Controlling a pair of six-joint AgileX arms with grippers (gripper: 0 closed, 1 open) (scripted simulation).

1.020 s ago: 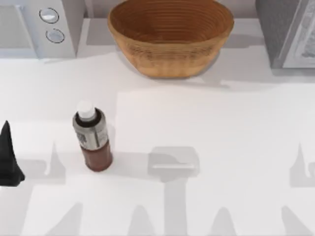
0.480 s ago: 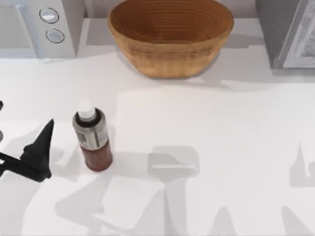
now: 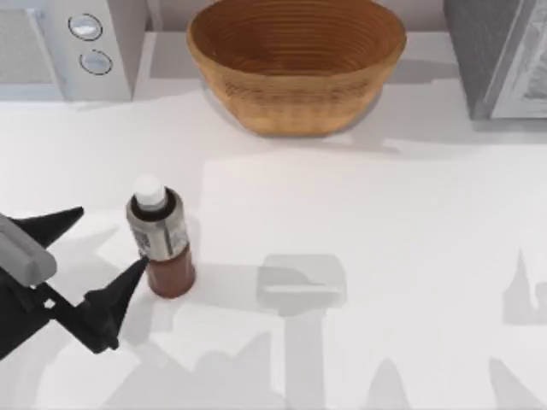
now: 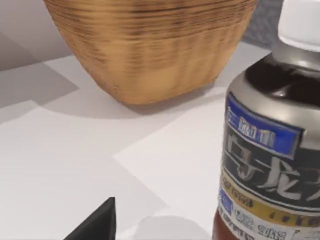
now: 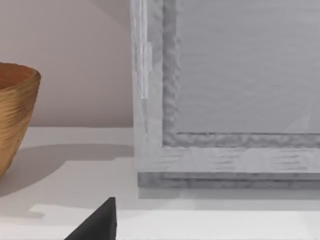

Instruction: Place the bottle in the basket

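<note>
White worktop (image 3: 385, 222) runs across the top view, with a grey appliance with two round dials (image 3: 73, 43) at its far left corner and a grey cabinet (image 3: 504, 55) at its far right.

Between them, at the far edge, sits the basket (image 3: 297, 64), a wide wicker bowl with ringed ribbing inside; its hollow holds nothing. From the left wrist view the basket's outer wall (image 4: 150, 45) rises beyond the bottle.

On the left half of the worktop the bottle (image 3: 160, 243) stands upright, well apart from the basket. Its lower body shows reddish-brown contents, a grey-silver label wraps the upper body, and a white cap is on top. Up close, the label (image 4: 272, 150) carries blue and yellow bands.

At the near left, the left gripper (image 3: 96, 246) has its fingers spread wide, one dark fingertip (image 3: 128, 278) just beside the bottle's base and the other further left, away from the bottle. Nothing is gripped.

From the right wrist view, the cabinet front (image 5: 230, 90) stands close, with the basket's edge (image 5: 15, 110) to one side. Whether the right gripper's fingers are spread or closed I cannot tell.
</note>
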